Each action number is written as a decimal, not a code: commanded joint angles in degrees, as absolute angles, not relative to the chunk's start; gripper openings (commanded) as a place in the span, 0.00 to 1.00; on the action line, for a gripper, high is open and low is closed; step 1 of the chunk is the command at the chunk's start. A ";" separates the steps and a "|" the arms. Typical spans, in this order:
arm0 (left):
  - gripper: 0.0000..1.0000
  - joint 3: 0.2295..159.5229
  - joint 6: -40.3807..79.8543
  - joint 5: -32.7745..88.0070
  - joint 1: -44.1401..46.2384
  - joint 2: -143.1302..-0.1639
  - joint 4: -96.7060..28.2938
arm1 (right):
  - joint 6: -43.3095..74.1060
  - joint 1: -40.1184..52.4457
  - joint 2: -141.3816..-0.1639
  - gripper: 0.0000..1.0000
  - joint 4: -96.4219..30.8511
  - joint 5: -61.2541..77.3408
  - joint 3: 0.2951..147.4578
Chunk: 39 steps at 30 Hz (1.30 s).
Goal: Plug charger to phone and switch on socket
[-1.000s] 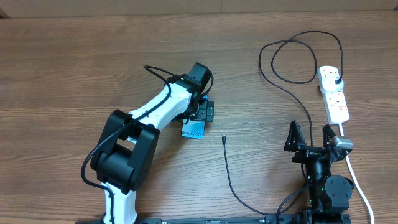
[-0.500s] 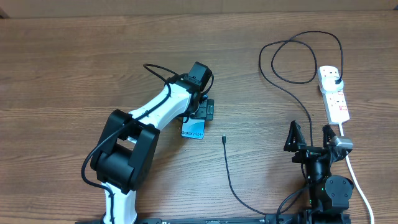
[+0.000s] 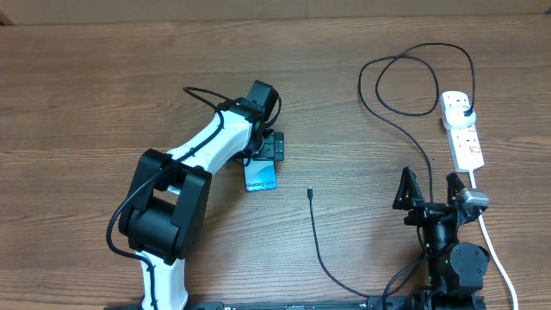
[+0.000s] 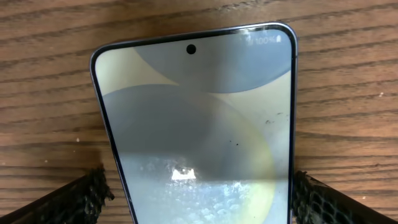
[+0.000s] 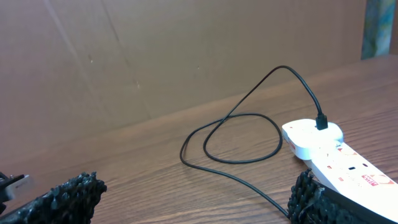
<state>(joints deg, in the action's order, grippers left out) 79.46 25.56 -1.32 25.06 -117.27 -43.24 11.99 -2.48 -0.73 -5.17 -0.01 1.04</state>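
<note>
The phone [image 3: 261,176], with a light blue screen, lies flat on the wooden table under my left gripper [image 3: 269,151]. In the left wrist view the phone [image 4: 199,106] fills the frame and my left gripper [image 4: 199,186] has a finger beside each long edge, not shut on it. The charger cable's small connector tip [image 3: 309,191] lies free to the right of the phone. Its black cable [image 5: 236,118] loops to a plug [image 3: 466,109] seated in the white socket strip [image 3: 463,138]. My right gripper [image 3: 428,191] is open and empty, left of the strip [image 5: 348,162].
The strip's white cord [image 3: 495,250] runs down the right side past my right arm's base. The black cable [image 3: 323,250] trails from the connector toward the table's front edge. Bare wood lies to the left and at the back.
My left gripper has shifted left and slightly back, and the phone has moved left with it, farther from the connector tip. The right arm has not moved.
</note>
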 commanded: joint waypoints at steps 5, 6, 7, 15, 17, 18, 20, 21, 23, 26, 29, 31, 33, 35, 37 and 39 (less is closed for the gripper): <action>1.00 78.13 30.74 1.72 25.61 -117.78 -43.77 | 11.90 -2.26 -0.23 1.00 -4.84 0.12 0.47; 0.99 78.13 30.76 2.33 26.00 -117.78 -43.90 | 11.90 -2.26 -0.23 1.00 -4.84 0.12 0.47; 0.99 78.13 30.94 2.57 26.37 -117.78 -44.01 | 11.90 -2.26 -0.23 1.00 -4.84 0.12 0.47; 1.00 78.11 30.89 2.35 29.45 -117.78 -44.18 | 11.90 -2.26 -0.23 1.00 -4.84 0.12 0.47; 1.00 78.11 30.89 1.91 30.09 -117.78 -43.75 | 11.90 -2.26 -0.23 1.00 -4.84 0.12 0.47; 1.00 78.11 30.87 1.48 30.35 -117.78 -43.42 | 11.90 -2.26 -0.23 1.00 -4.84 0.12 0.47; 1.00 78.11 30.83 0.47 30.70 -117.78 -42.96 | 11.90 -2.26 -0.23 1.00 -4.84 0.12 0.47; 1.00 78.11 30.83 0.10 30.79 -117.78 -42.78 | 11.90 -2.26 -0.23 1.00 -4.84 0.12 0.47; 1.00 78.11 30.39 -0.19 30.85 -117.78 -42.52 | 11.90 -2.26 -0.23 1.00 -4.84 0.12 0.47; 0.99 78.11 30.48 -0.25 30.81 -117.78 -42.48 | 11.90 -2.26 -0.23 1.00 -4.84 0.12 0.47; 1.00 78.11 30.65 -0.40 30.83 -117.78 -42.59 | 11.90 -2.26 -0.23 1.00 -4.84 0.12 0.47; 0.98 78.11 30.65 -0.78 30.83 -117.78 -42.63 | 11.90 -2.26 -0.23 1.00 -4.84 0.12 0.47; 0.94 78.11 30.48 -2.04 30.83 -117.78 -42.94 | 11.90 -2.26 -0.23 1.00 -4.84 0.12 0.47; 0.94 78.11 29.12 -3.07 30.76 -117.78 -43.27 | 11.90 -2.26 -0.23 1.00 -4.84 0.12 0.47; 0.94 78.11 26.98 -3.42 30.68 -117.78 -43.29 | 11.90 -2.26 -0.23 1.00 -4.84 0.12 0.47; 0.94 78.11 25.21 -3.40 30.65 -117.78 -43.29 | 11.90 -2.26 -0.23 1.00 -4.84 0.12 0.47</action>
